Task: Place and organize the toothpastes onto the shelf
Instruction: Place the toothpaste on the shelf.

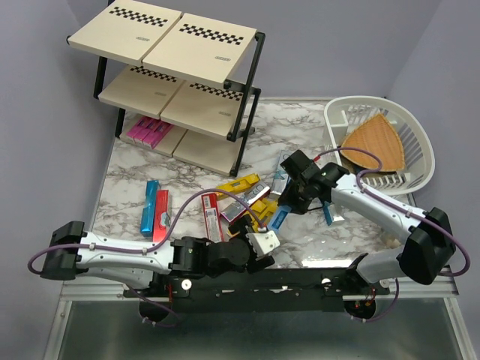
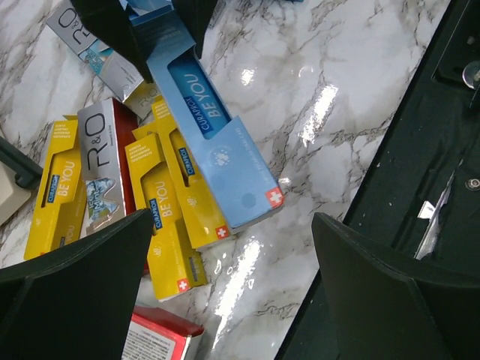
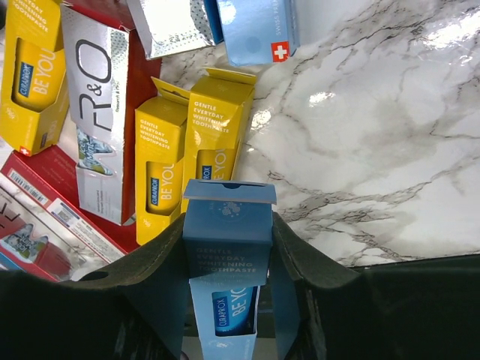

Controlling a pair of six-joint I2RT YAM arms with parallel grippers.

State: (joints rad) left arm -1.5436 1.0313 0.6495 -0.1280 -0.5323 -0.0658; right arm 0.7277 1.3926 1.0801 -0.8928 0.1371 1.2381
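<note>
From above, the shelf [image 1: 201, 43] is seen at the far left corner of the marble table [image 1: 360, 247], and a few pink boxes [image 1: 148, 133] are laid on its lowest board. Most of the toothpastes [image 1: 238, 204] are heaped loose near the middle of the near edge. The right gripper [image 1: 288, 204] is held above the right side of the heap, and a light blue box [image 1: 276, 219] is pinched by one end. The left gripper [image 1: 264, 244] is held just beside the heap, its jaws spread wide with nothing between them.

In the left wrist view, the light blue box is shown held slantwise above the marble. Its far end is gripped by the dark fingers [image 2: 112, 30] of the other arm, and its near end is hanging free in the air.

In the right wrist view, the same box is seen clamped narrowly between both fingers, with its flap end pointing outward.

The pick-up step is judged to be complete, and little of the task appears done. For the next move, the box would need to be taken by its free end with the left gripper, carried to the far left corner and set on a free board, lined up with the pink ones.
</note>
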